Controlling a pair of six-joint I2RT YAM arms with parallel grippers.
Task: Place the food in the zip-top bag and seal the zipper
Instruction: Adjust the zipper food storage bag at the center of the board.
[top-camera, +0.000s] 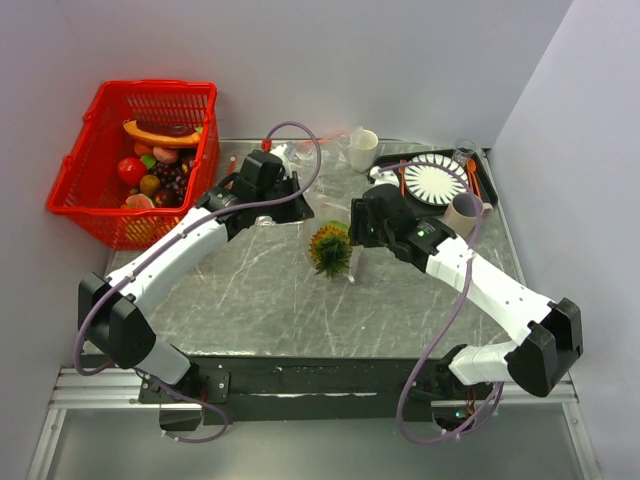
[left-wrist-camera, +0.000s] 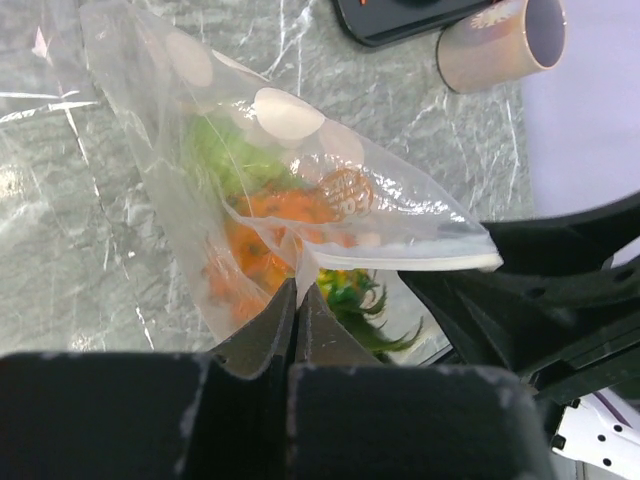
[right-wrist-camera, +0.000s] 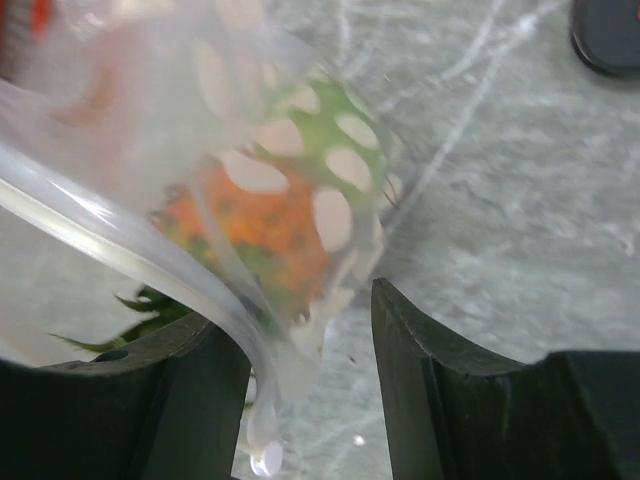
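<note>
Where the left gripper (left-wrist-camera: 297, 310) is shown from its own wrist, its jaws are seen pressed together on a fold of the zip-top bag (left-wrist-camera: 300, 170), so that the clear pouch is held up off the table (left-wrist-camera: 60, 250). The right gripper (right-wrist-camera: 300, 320) is seen with its jaws standing apart and nothing clamped; the zipper (right-wrist-camera: 130, 250), a thick pale strip, is draped across one of its fingers, and a corner of the pouch hangs in the gap. Inside the plastic an orange food piece (left-wrist-camera: 290, 205) and a light-green food piece (left-wrist-camera: 225, 150) are visible. A leafy tuft (left-wrist-camera: 365, 300) is seen just below the pouch; whether it lies inside cannot be told. The sealing step is judged to be in hand, with loading largely done. The next move is judged to call for the right jaws to be closed squarely on the strip and drawn along it, while the pouch is kept taut from the left. A cup (left-wrist-camera: 500, 40) stands upright farther off, and a red basket (top-camera: 130, 160) of other toys stands well apart.
</note>
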